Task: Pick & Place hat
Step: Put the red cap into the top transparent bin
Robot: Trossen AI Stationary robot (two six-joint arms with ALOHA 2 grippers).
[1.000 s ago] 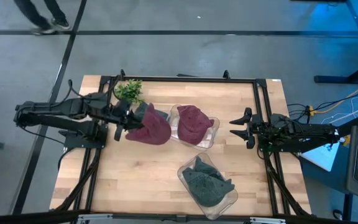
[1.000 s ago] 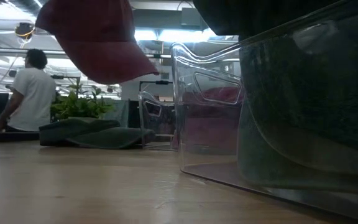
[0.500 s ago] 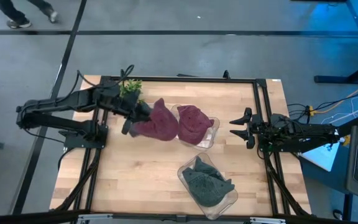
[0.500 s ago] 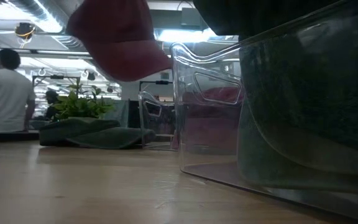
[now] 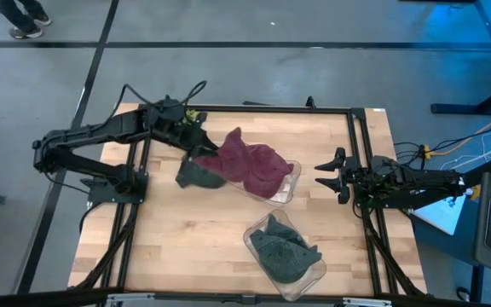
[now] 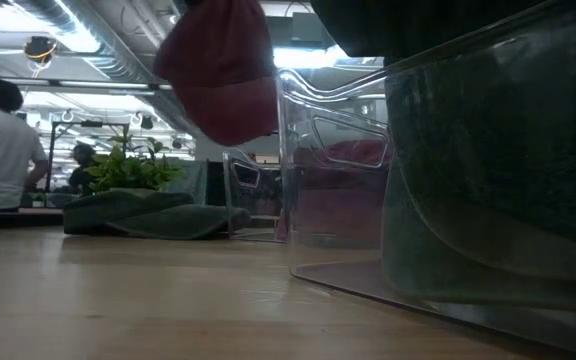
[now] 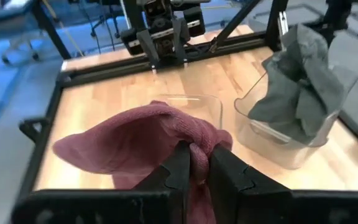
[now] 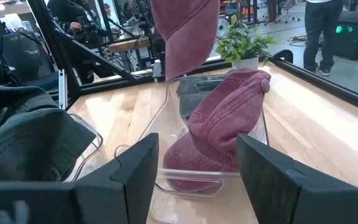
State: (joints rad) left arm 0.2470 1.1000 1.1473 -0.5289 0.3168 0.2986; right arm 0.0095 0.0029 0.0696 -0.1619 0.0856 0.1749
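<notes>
1. Maroon cloth filled my left gripper; my fingers were clenched on a bunched fold of the maroon hat, which hung in the air clear of the wooden table.
2. In the high view the held hat sat over the near-left edge of the clear bin; its far side overlapped the second maroon hat already lying inside that bin.
3. In the low view the held hat showed as a hanging shape just beside the bin's rim; whether it touched the rim I could not tell.
4. A dark green hat lay flat on the table just below my left gripper; a small potted plant stood near the table's far-left corner.
5. A second clear bin near the front edge held grey-green hats.
6. My right gripper waited at the right edge of the table, fingers spread and empty, pointed toward the bin with the maroon hat.
</notes>
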